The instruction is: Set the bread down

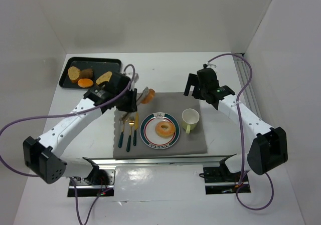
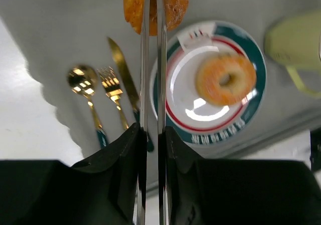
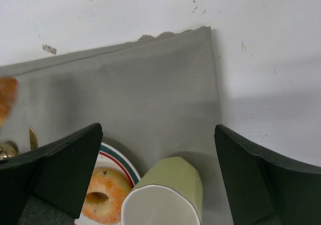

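My left gripper (image 1: pixel 131 97) (image 2: pixel 153 135) is shut on metal tongs (image 2: pixel 152 59). The tongs pinch an orange bread piece (image 2: pixel 173 2) (image 1: pixel 147 96) above the grey mat, just beyond the far left rim of the plate (image 1: pixel 150 137). A ring-shaped bun (image 1: pixel 165 129) (image 2: pixel 225 78) lies on the plate and also shows in the right wrist view (image 3: pixel 103 195). Four more bread pieces (image 1: pixel 86 76) lie on a black tray (image 1: pixel 113 63) at the far left. My right gripper (image 1: pixel 194 87) (image 3: pixel 158 150) is open and empty, above the mat behind the cup.
A pale green cup (image 1: pixel 190 118) (image 3: pixel 165 195) stands right of the plate on the grey mat (image 1: pixel 195 142). A gold spoon, fork and knife (image 1: pixel 129 130) (image 2: pixel 113 84) lie left of the plate. White walls enclose the table.
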You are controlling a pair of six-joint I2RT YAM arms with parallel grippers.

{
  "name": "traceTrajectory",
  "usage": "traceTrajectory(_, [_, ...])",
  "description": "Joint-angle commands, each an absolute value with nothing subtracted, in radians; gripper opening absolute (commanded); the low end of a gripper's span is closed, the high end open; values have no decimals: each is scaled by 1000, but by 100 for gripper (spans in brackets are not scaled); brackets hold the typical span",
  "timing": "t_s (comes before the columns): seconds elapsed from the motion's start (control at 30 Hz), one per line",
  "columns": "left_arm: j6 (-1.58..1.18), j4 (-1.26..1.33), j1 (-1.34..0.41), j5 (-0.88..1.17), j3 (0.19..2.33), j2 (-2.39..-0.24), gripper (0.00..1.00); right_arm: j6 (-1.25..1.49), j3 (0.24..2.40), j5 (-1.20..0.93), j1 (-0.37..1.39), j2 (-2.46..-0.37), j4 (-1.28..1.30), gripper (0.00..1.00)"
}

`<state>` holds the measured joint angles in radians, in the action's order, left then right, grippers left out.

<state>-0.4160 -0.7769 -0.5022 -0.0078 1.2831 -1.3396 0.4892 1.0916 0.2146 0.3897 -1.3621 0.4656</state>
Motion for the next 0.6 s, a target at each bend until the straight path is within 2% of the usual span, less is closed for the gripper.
traceTrajectory(0.0, [-440, -767, -598, 24, 1215, -1224, 0, 488, 1098, 236, 400, -1330, 474, 100])
traceTrajectory(0.23, [-606, -767, -782, -24, 1111, -1149, 0, 488, 1089, 225, 400, -1330, 474, 100])
traceTrajectory(0.43, [-735, -755, -873, -25, 997, -1103, 0, 469, 1108, 238, 400, -1330, 486, 100])
traceTrajectory(0.57, [-814, -764, -920, -110, 971, -1065, 1, 469, 1108, 247, 400, -1330, 486, 100])
